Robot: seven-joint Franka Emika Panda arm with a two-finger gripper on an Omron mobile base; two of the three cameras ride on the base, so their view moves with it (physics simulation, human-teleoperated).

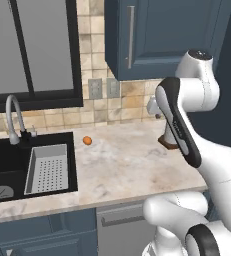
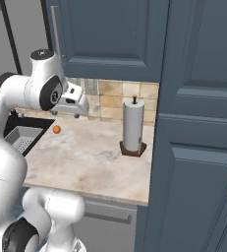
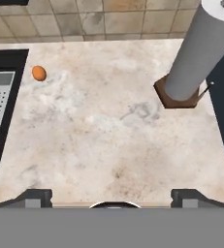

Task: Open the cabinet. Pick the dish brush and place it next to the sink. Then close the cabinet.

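The cabinet (image 1: pixel 167 37) hangs shut at twelve o'clock in the left base view, its long silver bar handle (image 1: pixel 131 37) upright near the door's left edge. The dish brush is nowhere on show. The sink (image 1: pixel 7 165) sits at nine o'clock, black basin sunk into the marble counter (image 1: pixel 132 170), gooseneck faucet (image 1: pixel 13 117) curving over its back rim and the grey strainer tray (image 1: pixel 48 168) lying in its right side. A small orange ball (image 1: pixel 87 141) rests on the counter just right of the sink. The paper towel roll (image 2: pixel 133 126) stands upright on its brown base at the centre of the right base view. The gripper (image 3: pixel 111 197) hovers over the counter, jaws spread wide, holding nothing.
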